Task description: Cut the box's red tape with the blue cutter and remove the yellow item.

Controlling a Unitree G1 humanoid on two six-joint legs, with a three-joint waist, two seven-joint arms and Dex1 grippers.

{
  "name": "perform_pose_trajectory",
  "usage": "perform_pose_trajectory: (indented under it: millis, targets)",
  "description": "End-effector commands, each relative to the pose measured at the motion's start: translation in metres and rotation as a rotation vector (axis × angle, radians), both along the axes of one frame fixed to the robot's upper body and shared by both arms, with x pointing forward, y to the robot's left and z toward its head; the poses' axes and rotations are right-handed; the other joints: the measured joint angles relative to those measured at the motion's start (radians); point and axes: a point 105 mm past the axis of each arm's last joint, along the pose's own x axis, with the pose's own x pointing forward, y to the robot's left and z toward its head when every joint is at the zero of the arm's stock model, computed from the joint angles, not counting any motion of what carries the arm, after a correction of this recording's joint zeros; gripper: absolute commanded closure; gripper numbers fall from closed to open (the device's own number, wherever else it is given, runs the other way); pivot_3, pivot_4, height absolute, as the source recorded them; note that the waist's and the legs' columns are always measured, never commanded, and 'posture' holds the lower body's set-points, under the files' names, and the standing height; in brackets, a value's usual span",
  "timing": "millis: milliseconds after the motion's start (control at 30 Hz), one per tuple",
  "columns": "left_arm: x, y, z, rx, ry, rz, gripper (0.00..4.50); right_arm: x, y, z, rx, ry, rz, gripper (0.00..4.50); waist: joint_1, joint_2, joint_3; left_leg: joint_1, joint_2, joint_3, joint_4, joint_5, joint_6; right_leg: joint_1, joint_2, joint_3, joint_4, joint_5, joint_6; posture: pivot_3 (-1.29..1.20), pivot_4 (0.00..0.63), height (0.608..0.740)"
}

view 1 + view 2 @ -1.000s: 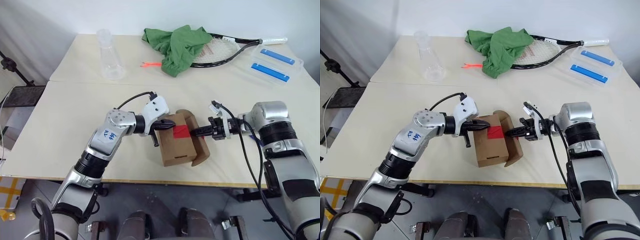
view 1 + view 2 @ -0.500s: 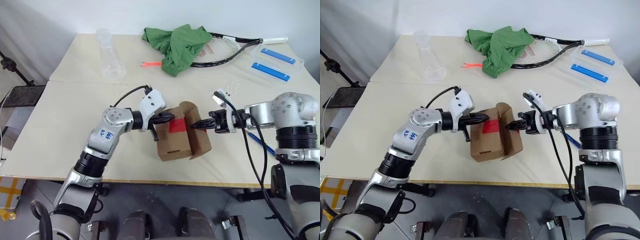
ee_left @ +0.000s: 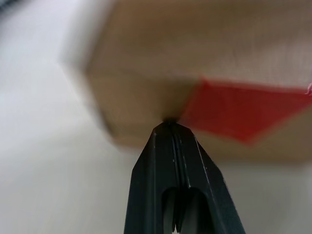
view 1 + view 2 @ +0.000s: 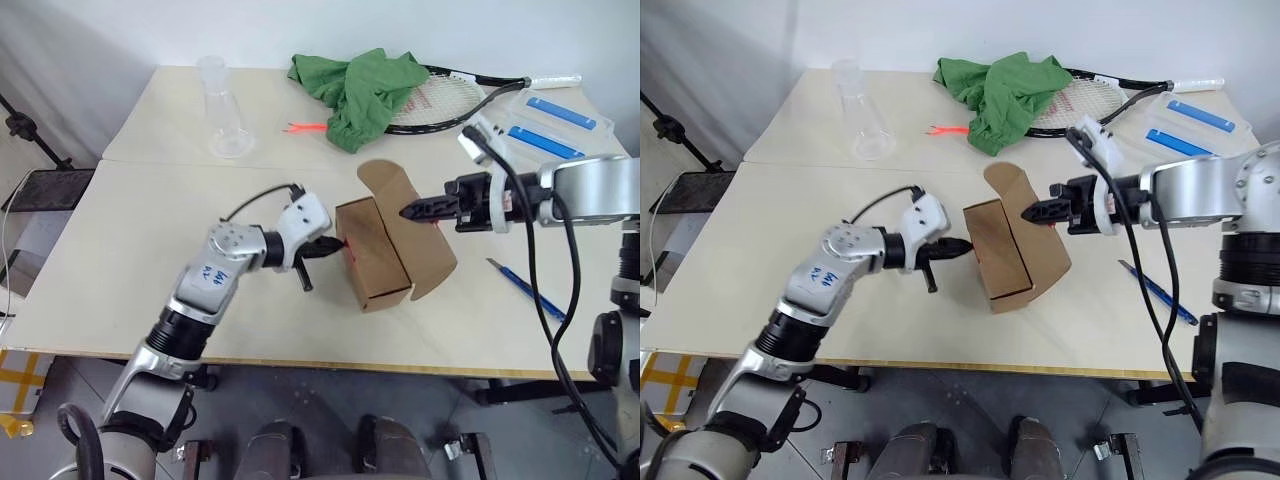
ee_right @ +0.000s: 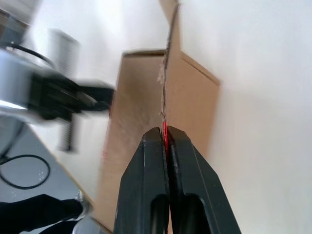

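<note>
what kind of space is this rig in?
Probably a lab or test room: pale table against a plain wall, holding unrelated props, a clear flask, a racket and a green cloth.

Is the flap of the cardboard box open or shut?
Open: the box's flap stands raised, pinched by the right gripper.

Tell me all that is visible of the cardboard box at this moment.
The box is a small brown cardboard carton resting on the pale table, near its front edge. One large flap stands open, raised toward the right, and the right gripper, shut, pinches its edge. A red tape patch sits on the side facing the left gripper, whose closed tips press against that side at the tape's edge. What is inside cannot be seen.
</note>
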Motion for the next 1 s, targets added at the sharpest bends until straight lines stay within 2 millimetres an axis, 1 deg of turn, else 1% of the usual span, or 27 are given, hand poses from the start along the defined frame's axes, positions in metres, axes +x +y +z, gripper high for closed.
perform_pose_trajectory:
  millis: [33, 167, 233, 300, 467, 567, 600, 633, 733, 800, 900, 1000]
  targets:
    - [0.001, 0.0, 0.017, -0.016, -0.065, 0.0, 4.5, -0.01, 0.006, 0.013, -0.057, -0.066, -0.003, 4.44, 0.003, -0.001, 0.001, 0.0, 0.0, 0.0, 0.0, 0.0, 0.0, 0.0, 0.0, 0.0, -0.001, 0.0, 0.0, 0.0, 0.15, 0.74]
    - [0.001, 0.006, 0.034, -0.068, -0.061, 0.004, 4.5, -0.01, 0.004, 0.008, -0.145, -0.081, -0.031, 4.44, 0.004, -0.001, 0.001, -0.001, 0.0, 0.0, 0.0, 0.0, 0.0, 0.0, 0.0, 0.0, -0.002, 0.0, 0.0, 0.0, 0.15, 0.74]
    - [-0.009, 0.007, 0.043, -0.104, 0.006, -0.046, 4.5, -0.009, 0.003, 0.003, -0.147, -0.069, -0.045, 4.44, 0.003, -0.001, 0.001, -0.002, 0.001, 0.0, 0.0, 0.0, 0.0, 0.0, 0.0, -0.001, -0.002, 0.0, 0.0, 0.0, 0.15, 0.74]
    - [-0.018, 0.009, 0.048, -0.106, 0.048, -0.095, 4.5, -0.006, -0.001, -0.006, -0.155, -0.044, -0.078, 4.44, 0.003, -0.001, 0.001, -0.002, 0.001, 0.0, 0.0, 0.0, 0.0, 0.0, 0.0, -0.001, -0.003, 0.0, 0.0, 0.0, 0.15, 0.74]
    - [-0.037, 0.01, 0.069, -0.128, 0.097, -0.193, 4.5, -0.002, -0.004, -0.02, -0.173, -0.005, -0.118, 4.44, 0.003, -0.001, 0.002, -0.003, 0.001, -0.001, 0.0, 0.0, 0.001, 0.0, 0.0, -0.002, -0.004, 0.0, 0.0, 0.0, 0.15, 0.74]
    - [-0.036, 0.005, 0.084, -0.181, 0.077, -0.199, 4.5, 0.001, -0.001, -0.023, -0.172, -0.003, -0.133, 4.44, 0.004, -0.001, 0.002, -0.004, 0.001, -0.001, 0.0, 0.0, 0.001, 0.0, 0.001, -0.003, -0.004, 0.0, 0.0, 0.0, 0.15, 0.74]
    - [-0.034, 0.002, 0.087, -0.191, 0.068, -0.197, 4.5, 0.002, 0.001, -0.023, -0.17, -0.006, -0.136, 4.44, 0.004, -0.001, 0.002, -0.004, 0.001, -0.001, 0.0, 0.0, 0.001, 0.0, 0.001, -0.002, -0.004, 0.0, 0.0, 0.0, 0.15, 0.74]
    - [-0.032, -0.001, 0.085, -0.181, 0.058, -0.196, 4.5, 0.003, 0.002, -0.023, -0.169, -0.009, -0.139, 4.44, 0.004, -0.001, 0.002, -0.004, 0.001, -0.001, 0.0, 0.0, 0.001, 0.0, 0.0, -0.002, -0.004, 0.0, 0.0, 0.0, 0.15, 0.74]
    - [-0.02, -0.009, 0.07, -0.097, 0.006, -0.169, 4.5, 0.004, 0.005, -0.023, -0.167, -0.018, -0.145, 4.44, 0.003, -0.001, 0.002, -0.003, 0.001, -0.001, 0.0, 0.0, 0.0, 0.0, 0.001, -0.002, -0.004, 0.0, 0.0, 0.0, 0.15, 0.74]
    - [-0.016, -0.011, 0.063, -0.059, -0.016, -0.168, 4.5, 0.004, 0.006, -0.022, -0.163, -0.024, -0.147, 4.44, 0.003, -0.001, 0.002, -0.003, 0.001, 0.0, 0.0, 0.0, 0.0, 0.0, 0.001, -0.002, -0.004, 0.0, 0.0, 0.0, 0.15, 0.74]
    - [-0.017, -0.017, 0.052, 0.004, -0.041, -0.211, 4.5, 0.004, 0.006, -0.02, -0.158, -0.032, -0.149, 4.44, 0.003, -0.001, 0.002, -0.003, 0.001, 0.0, 0.0, 0.0, 0.0, -0.001, 0.001, -0.002, -0.004, 0.0, 0.0, 0.0, 0.15, 0.74]
    - [-0.016, -0.018, 0.039, 0.131, -0.107, -0.257, 4.5, 0.005, 0.006, -0.018, -0.157, -0.04, -0.153, 4.44, 0.003, -0.001, 0.002, -0.003, 0.001, 0.0, 0.0, 0.0, 0.001, -0.001, 0.001, -0.002, -0.004, 0.0, 0.0, 0.0, 0.15, 0.74]
